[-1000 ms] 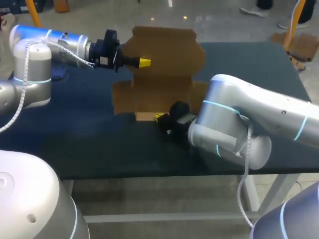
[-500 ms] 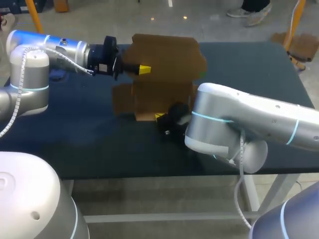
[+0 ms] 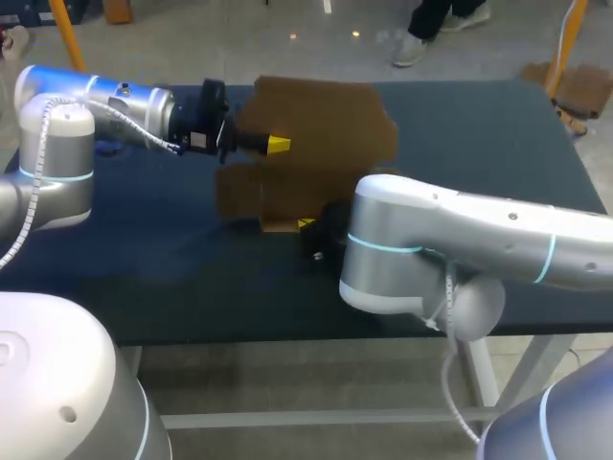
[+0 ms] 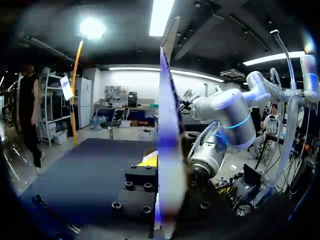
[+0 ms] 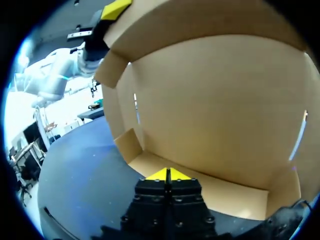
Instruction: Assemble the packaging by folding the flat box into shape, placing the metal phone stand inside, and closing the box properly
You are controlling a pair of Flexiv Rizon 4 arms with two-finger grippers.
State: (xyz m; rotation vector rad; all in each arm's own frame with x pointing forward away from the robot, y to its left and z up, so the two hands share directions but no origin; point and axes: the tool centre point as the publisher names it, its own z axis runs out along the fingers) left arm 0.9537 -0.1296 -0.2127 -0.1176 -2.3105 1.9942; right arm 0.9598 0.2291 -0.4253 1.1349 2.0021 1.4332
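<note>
Right fingers (image 5: 161, 175) are clenched together, their tips pressing the floor panel of the box (image 5: 215, 115) onto the counter (image 5: 80, 170), seemingly to pin it while the wall ahead of them stands up. Beyond, left fingers (image 4: 148, 161) pinch that upright wall edge-on between them, keeping it raised. No stand or readable print shows.

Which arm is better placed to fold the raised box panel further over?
Left, probably: the left gripper holds the cardboard box by its raised panel; the right gripper, shut, only rests on the base.
</note>
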